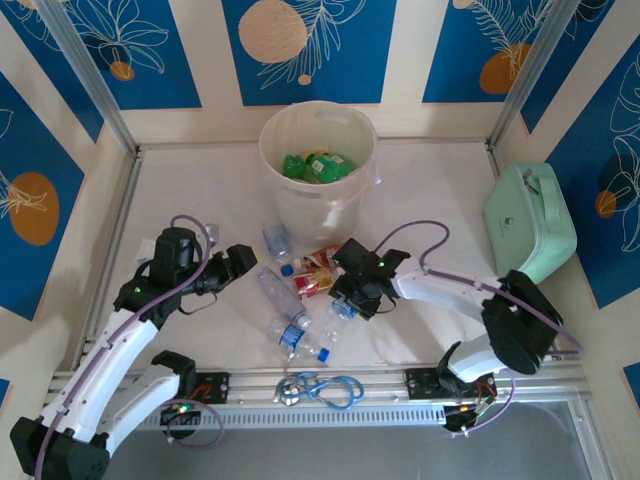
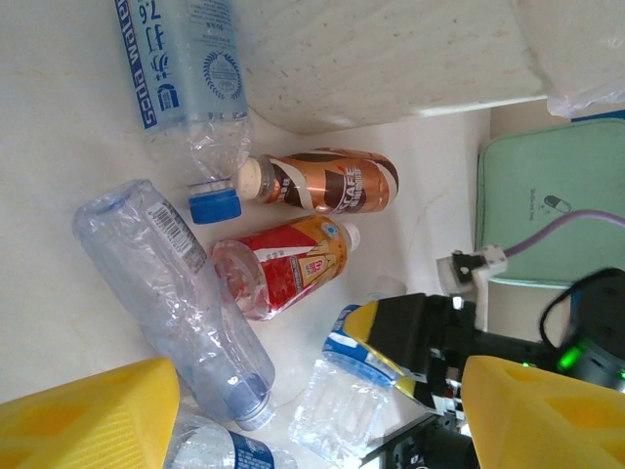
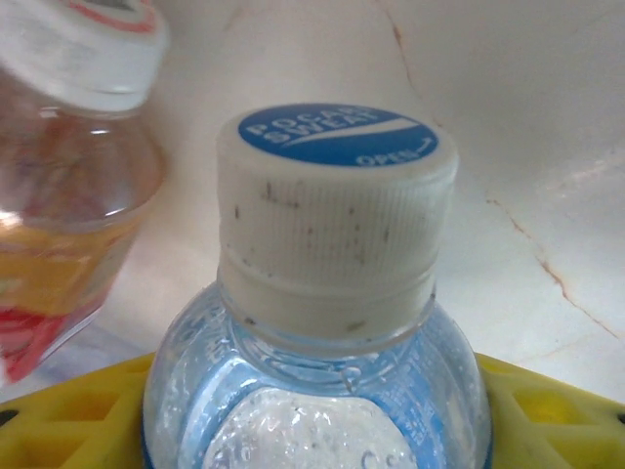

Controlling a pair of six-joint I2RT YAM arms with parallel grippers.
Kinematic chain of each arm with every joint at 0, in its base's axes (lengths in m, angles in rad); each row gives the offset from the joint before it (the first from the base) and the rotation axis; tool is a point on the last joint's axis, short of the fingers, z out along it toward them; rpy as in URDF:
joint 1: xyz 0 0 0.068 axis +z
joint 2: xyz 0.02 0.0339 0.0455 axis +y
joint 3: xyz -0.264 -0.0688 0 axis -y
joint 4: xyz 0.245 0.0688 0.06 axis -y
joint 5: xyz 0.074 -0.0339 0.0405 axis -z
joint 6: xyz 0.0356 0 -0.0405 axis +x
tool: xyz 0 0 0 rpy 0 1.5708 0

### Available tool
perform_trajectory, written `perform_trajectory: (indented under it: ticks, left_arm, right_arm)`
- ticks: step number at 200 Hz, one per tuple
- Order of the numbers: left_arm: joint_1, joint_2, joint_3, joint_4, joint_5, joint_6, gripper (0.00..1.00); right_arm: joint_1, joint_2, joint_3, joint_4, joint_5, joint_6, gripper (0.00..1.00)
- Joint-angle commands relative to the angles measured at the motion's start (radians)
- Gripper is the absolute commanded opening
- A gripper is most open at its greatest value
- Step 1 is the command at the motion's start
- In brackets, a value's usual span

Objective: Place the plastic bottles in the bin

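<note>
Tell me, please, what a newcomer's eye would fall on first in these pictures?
First the round white bin at the far middle of the table, with green bottles already inside. Then the litter of plastic bottles lying just in front of it. In the right wrist view, a clear bottle with a white, blue-topped cap looms large.

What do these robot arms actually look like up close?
The left arm and right arm are white shells with black joints, small green lights and looping purple cables. Their fingers are chunky yellow plastic.
</note>
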Motion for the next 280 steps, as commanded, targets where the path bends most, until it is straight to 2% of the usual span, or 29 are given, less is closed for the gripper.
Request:
perform_trajectory:
  ticks: [1,40,70,92,130,173,207,280]
  left_arm:
    - [0.007,0.0,0.008,0.014,0.021,-0.019,0.77]
    - [0.006,-0.005,0.038,0.103,0.089,-0.062,0.81]
    - [-0.015,0.005,0.026,0.3,0.183,-0.165,0.86]
    - [-0.072,0.038,-0.005,0.504,0.238,-0.274,0.9]
    - [-0.218,0.092,-0.011,0.765,0.201,-0.406,0.95]
    - [-0.333,0.175,-0.045,1.007,0.138,-0.523,0.98]
    - [-0.388,0.229,-0.04,1.068,0.126,-0.528,0.97]
    - [-0.416,0.292,-0.05,1.185,0.13,-0.572,0.84]
  right_arm:
    - [-0.002,-0.135,-0.026,0.012,0.063,-0.015,0.59]
    - [-0.019,-0.424,-0.075,0.105,0.098,-0.059,0.58]
    - [-0.044,-0.566,-0.042,0.164,0.094,-0.118,0.58]
    - [-0.062,-0.616,-0.012,0.238,0.069,-0.157,0.57]
    - [-0.09,-0.613,0.042,0.364,0.024,-0.177,0.57]
    - [-0.157,-0.55,0.07,0.48,-0.075,-0.129,0.58]
    - [-0.158,-0.52,0.054,0.582,-0.101,-0.102,0.58]
    - [-0.156,-0.495,0.027,0.637,-0.119,-0.074,0.58]
